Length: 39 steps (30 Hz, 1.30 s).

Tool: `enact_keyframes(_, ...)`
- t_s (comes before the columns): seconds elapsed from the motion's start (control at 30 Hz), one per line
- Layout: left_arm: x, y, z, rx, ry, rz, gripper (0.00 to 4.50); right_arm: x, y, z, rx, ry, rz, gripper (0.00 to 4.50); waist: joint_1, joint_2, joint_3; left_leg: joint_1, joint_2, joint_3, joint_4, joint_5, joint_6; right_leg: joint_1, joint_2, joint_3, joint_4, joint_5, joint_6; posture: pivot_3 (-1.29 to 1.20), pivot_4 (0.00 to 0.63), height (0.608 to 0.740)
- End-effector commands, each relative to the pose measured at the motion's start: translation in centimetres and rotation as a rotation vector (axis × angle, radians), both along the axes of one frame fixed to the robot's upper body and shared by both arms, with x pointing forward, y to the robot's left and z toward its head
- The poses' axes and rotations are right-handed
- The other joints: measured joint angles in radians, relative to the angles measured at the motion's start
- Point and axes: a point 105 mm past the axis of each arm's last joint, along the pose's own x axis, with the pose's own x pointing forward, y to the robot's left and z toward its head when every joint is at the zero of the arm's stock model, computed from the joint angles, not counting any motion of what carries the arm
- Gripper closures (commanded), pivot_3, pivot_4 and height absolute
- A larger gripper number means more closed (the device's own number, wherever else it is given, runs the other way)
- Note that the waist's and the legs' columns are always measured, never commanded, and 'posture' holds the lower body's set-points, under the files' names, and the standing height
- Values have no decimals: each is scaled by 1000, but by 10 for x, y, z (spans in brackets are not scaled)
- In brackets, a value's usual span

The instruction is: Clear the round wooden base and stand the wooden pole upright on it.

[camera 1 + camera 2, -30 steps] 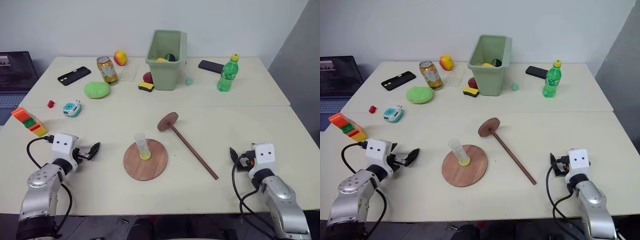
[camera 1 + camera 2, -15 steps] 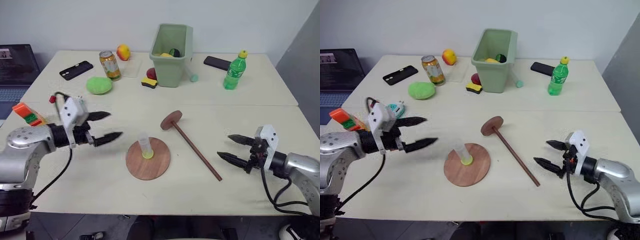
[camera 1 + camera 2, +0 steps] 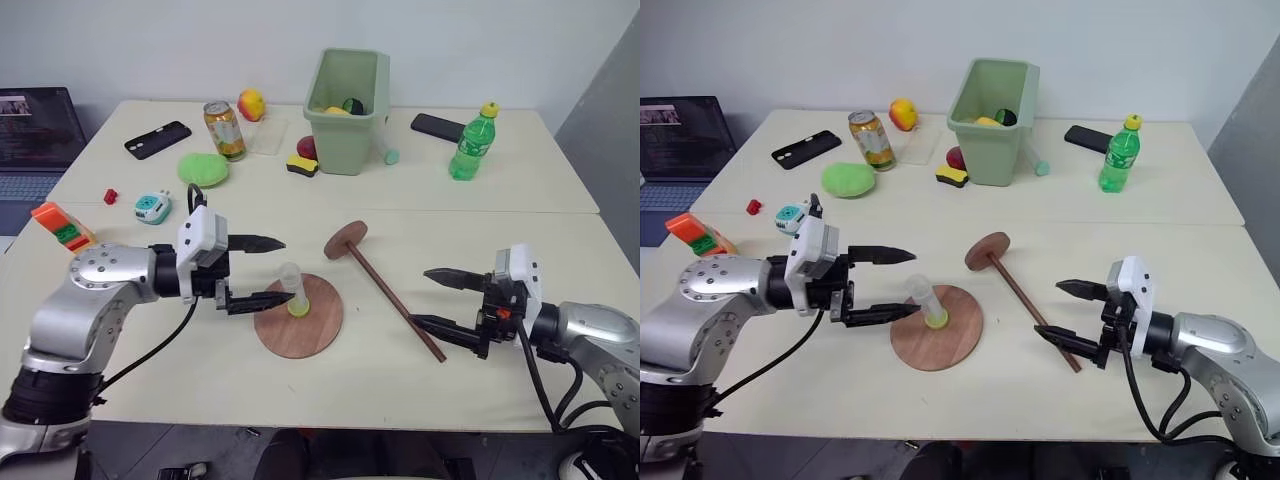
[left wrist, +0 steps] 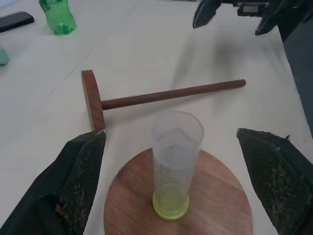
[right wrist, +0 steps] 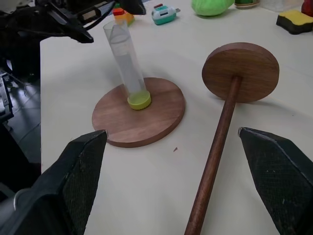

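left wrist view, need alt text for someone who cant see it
A clear plastic tube with a yellow-green bottom stands upright on the round wooden base, framed by the open left gripper. Behind it the wooden pole lies flat on the table.

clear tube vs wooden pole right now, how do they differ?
Pose: the clear tube stands upright; the wooden pole lies flat.
Place: the clear tube sits on the round wooden base; the wooden pole rests on the table beside the base, not touching it.
Look: the clear tube is see-through plastic with a yellow-green bottom; the wooden pole is a dark brown rod with a small disc at one end.
Shared: neither is held.
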Motion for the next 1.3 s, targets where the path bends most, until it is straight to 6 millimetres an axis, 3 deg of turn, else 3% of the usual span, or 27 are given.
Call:
enact_keyframes(0.03,1,-8,1,-13,-35,-30,18,-8,8,11,18,-39,33,0,0,0,0,0,0,0,0,0,0,0,0,0,0,0,0,0,150,740)
enact_keyframes(0.17,0,-11,1,-20,-29,-52,511,-8,7,13,24,-41,20,0,0,0,0,0,0,0,0,1,-1,0,0,0,0,0,0,0,150,740)
enact_keyframes(0.6,1,-10,-5,3,-28,-52,3210,-7,9,11,40,-41,-5,0,0,0,0,0,0,0,1,1,-1,0,0,0,0,0,0,0,150,740)
enact_keyframes(0.83,13,-4,16,-7,-35,9,3286,-7,17,19,68,-49,24,0,0,0,0,0,0,0,1,1,-1,0,0,0,1,0,0,0,150,740)
enact_keyframes(0.97,36,15,48,-58,11,137,3286,-9,29,38,112,-73,77,0,-3,0,0,0,0,-2,3,0,0,1,1,-2,2,0,0,0,150,740)
enact_keyframes(1.1,83,47,80,-172,-75,390,3286,-5,37,53,133,-108,95,0,-3,0,0,0,0,-2,4,0,-1,1,1,-2,2,0,0,0,150,740)
enact_keyframes(1.3,130,72,65,-205,-152,641,3286,-3,47,76,160,-177,133,0,-1,0,0,-2,-1,-4,11,0,0,2,0,-4,3,0,0,0,150,740)
